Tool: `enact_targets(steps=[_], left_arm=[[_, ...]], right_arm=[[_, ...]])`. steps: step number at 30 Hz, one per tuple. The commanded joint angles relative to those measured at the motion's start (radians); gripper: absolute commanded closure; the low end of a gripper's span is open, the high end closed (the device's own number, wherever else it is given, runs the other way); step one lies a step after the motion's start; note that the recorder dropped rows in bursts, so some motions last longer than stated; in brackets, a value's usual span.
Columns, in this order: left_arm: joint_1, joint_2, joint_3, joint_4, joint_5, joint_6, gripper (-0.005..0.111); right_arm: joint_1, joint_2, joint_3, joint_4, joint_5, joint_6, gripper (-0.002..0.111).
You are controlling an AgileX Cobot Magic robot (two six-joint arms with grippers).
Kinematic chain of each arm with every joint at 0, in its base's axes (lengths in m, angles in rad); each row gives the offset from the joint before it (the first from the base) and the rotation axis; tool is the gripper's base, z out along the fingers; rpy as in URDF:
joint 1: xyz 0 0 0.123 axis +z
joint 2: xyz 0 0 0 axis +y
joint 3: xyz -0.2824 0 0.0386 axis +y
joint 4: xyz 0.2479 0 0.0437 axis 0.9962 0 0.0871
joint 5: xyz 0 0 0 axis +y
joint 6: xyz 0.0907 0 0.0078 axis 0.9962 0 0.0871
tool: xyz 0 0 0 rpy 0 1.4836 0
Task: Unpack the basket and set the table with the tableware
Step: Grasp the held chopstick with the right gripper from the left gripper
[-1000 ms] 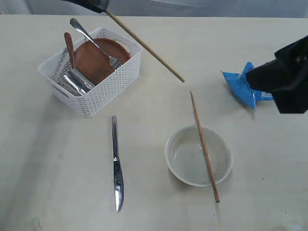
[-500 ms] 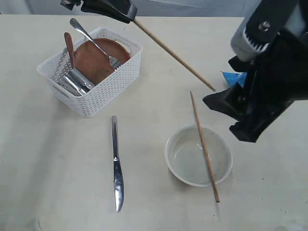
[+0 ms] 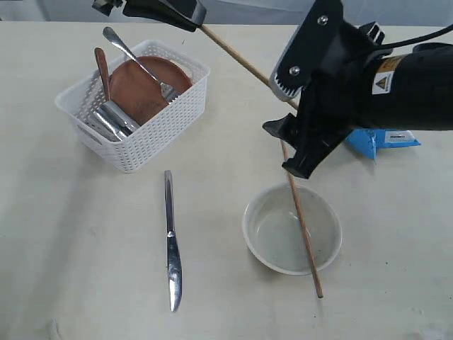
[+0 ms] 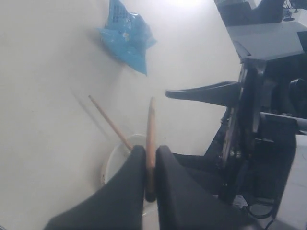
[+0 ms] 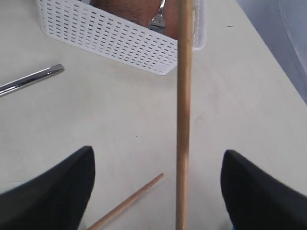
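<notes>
The white basket point(image 3: 152, 131) holds the brown plate point(image 3: 138, 88), fork point(image 3: 134, 57), wooden spoon point(image 3: 101, 67) and steel cup point(image 3: 113, 119). My left gripper point(image 3: 192, 19) is shut on one chopstick point(image 3: 237, 57), held in the air and slanting toward the right arm. My right gripper point(image 3: 284, 149) is open, its fingers on either side of that chopstick's point(image 5: 183, 120) free end without touching it. The second chopstick point(image 3: 301, 219) lies across the off-white bowl point(image 3: 265, 237). The knife point(image 3: 171, 241) lies on the table point(image 3: 71, 248).
A crinkly blue snack packet point(image 3: 386, 138) lies at the right, partly behind the right arm. The basket's perforated wall point(image 5: 120, 33) and the knife handle point(image 5: 29, 80) show beyond the right gripper.
The right arm has swung in from the right edge to the middle, bringing its open jaws around the held chopstick's free end. The left gripper shifted slightly right with the chopstick.
</notes>
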Motion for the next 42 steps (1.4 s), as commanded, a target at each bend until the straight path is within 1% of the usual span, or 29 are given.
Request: enact_targets(steps=[1, 5, 7, 10, 14, 17, 19, 21, 24, 26, 28, 32, 34, 38, 41, 42], left_arm=[[-0.007, -0.001, -0.005, -0.020, 0.003, -0.004, 0.107], [-0.007, -0.001, -0.005, -0.020, 0.003, -0.011, 0.107], [-0.007, -0.001, -0.005, -0.020, 0.003, -0.011, 0.107], [-0.007, -0.001, -0.005, -0.020, 0.003, -0.011, 0.107], [-0.007, -0.001, -0.005, -0.020, 0.003, -0.011, 0.107], [-0.007, -0.001, -0.005, -0.020, 0.003, -0.011, 0.106], [-0.007, -0.001, -0.005, -0.020, 0.003, -0.011, 0.100], [-0.007, -0.001, -0.005, -0.020, 0.003, -0.011, 0.088], [-0.005, -0.001, -0.005, -0.020, 0.003, -0.011, 0.065], [-0.005, -0.001, -0.005, -0.020, 0.003, -0.011, 0.055], [-0.005, -0.001, -0.005, -0.020, 0.003, -0.008, 0.049], [-0.005, -0.001, -0.010, -0.020, 0.003, -0.008, 0.049], [-0.003, -0.001, -0.030, -0.016, 0.003, 0.003, 0.049], [0.022, -0.001, -0.104, -0.011, 0.003, 0.035, 0.051], [0.067, -0.001, -0.161, -0.011, 0.003, 0.040, 0.060], [0.092, -0.001, -0.181, -0.011, 0.003, 0.040, 0.067]], right_arm=[[0.000, 0.054, 0.004, -0.009, -0.098, 0.012, 0.042], [0.000, 0.092, 0.004, -0.007, -0.125, 0.014, 0.048], [0.000, 0.105, 0.004, -0.007, -0.125, 0.014, 0.055], [0.000, 0.113, 0.004, -0.005, -0.129, 0.033, 0.075], [0.000, 0.113, 0.004, -0.005, -0.129, 0.038, 0.108], [0.000, 0.113, 0.004, -0.003, -0.129, 0.070, 0.109], [0.000, 0.113, 0.004, -0.003, -0.124, 0.089, 0.109], [0.000, 0.113, -0.004, -0.003, -0.099, 0.111, 0.109], [0.000, 0.113, -0.030, -0.003, -0.047, 0.154, 0.109], [0.000, 0.113, -0.050, -0.003, -0.007, 0.194, 0.109], [0.000, 0.113, -0.068, -0.003, 0.032, 0.248, 0.109], [-0.002, 0.113, -0.103, -0.003, 0.116, 0.307, 0.109], [-0.002, 0.113, -0.129, -0.005, 0.191, 0.347, 0.109], [-0.002, 0.113, -0.206, -0.009, 0.371, 0.516, 0.109], [-0.034, 0.111, -0.268, -0.012, 0.507, 0.626, 0.109], [-0.051, 0.106, -0.287, -0.010, 0.562, 0.654, 0.109]])
